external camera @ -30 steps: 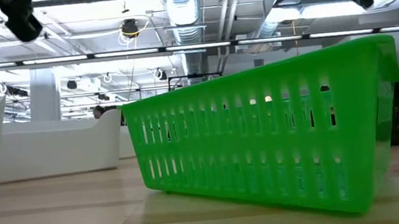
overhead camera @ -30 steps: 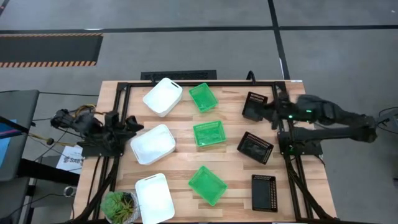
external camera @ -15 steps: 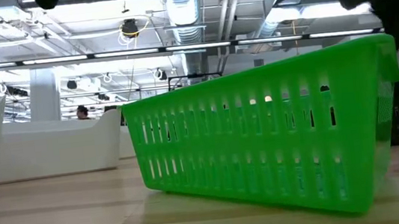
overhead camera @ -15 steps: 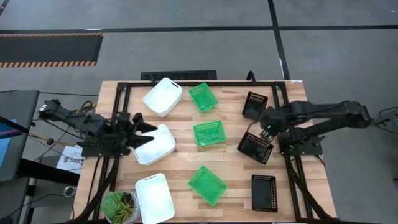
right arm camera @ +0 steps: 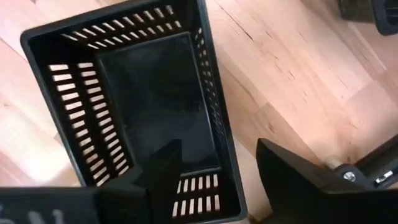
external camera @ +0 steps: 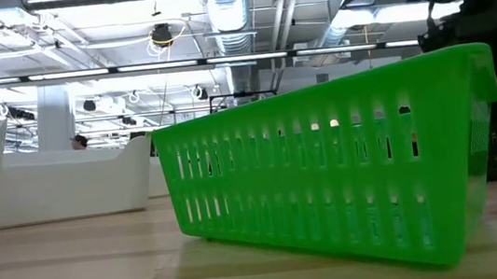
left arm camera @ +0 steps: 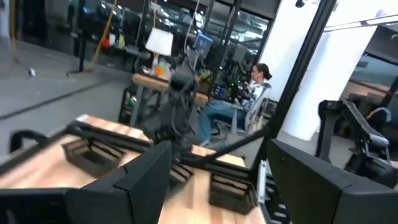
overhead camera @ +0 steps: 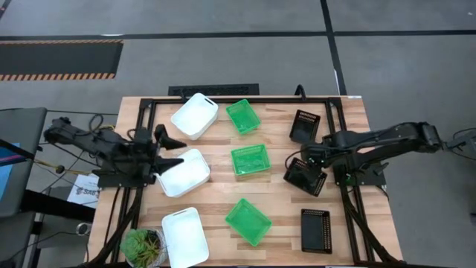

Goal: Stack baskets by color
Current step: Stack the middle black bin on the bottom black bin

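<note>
Slotted matt black plastic basket (right arm camera: 155, 106) on pale grained wood table (right arm camera: 292, 81)

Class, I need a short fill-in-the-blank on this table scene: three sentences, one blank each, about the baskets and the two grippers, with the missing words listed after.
1. The right gripper has one finger inside and one outside a wall of the middle ____ basket.
2. The left gripper is open high above the middle ____ basket.
3. The potted plant stands beside a ____ basket.

Missing words: black; white; white
</note>
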Action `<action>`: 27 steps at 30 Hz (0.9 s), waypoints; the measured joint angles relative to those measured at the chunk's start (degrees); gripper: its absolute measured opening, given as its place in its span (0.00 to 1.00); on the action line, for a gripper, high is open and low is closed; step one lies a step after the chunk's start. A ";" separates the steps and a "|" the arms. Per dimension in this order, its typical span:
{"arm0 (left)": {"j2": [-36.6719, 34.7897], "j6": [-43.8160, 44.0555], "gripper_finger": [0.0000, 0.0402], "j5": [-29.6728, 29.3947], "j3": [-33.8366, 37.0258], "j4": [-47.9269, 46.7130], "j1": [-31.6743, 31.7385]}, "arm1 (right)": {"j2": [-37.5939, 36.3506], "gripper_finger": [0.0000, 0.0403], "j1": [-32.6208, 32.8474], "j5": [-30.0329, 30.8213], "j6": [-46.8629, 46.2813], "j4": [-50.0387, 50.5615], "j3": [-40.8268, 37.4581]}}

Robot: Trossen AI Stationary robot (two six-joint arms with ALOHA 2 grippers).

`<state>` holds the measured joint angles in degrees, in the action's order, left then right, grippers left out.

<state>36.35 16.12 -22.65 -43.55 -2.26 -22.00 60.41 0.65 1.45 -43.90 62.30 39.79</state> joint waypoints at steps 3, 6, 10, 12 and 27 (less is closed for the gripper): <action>-1.84 -1.33 0.63 -0.68 -1.12 -2.27 0.52 | 2.48 0.59 -0.63 0.00 2.40 -0.23 0.00; -3.76 -1.81 0.63 -0.72 -1.18 -3.13 0.88 | 5.14 0.57 -1.67 0.02 4.57 -1.38 0.00; -5.43 -1.60 0.63 -2.23 -1.18 -3.65 0.88 | 8.58 0.56 -3.53 0.20 8.42 -2.66 0.00; -5.46 -1.50 0.63 -3.64 -1.20 -3.63 0.88 | 10.30 0.55 -4.65 0.71 9.52 -2.75 0.00; -5.26 -6.01 0.63 -13.77 -1.18 -3.23 0.88 | 10.76 0.04 -9.32 -0.13 0.30 -1.05 1.89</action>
<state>31.09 10.10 -36.42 -44.73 -5.50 -21.12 71.17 -8.67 1.32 -43.59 61.26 41.69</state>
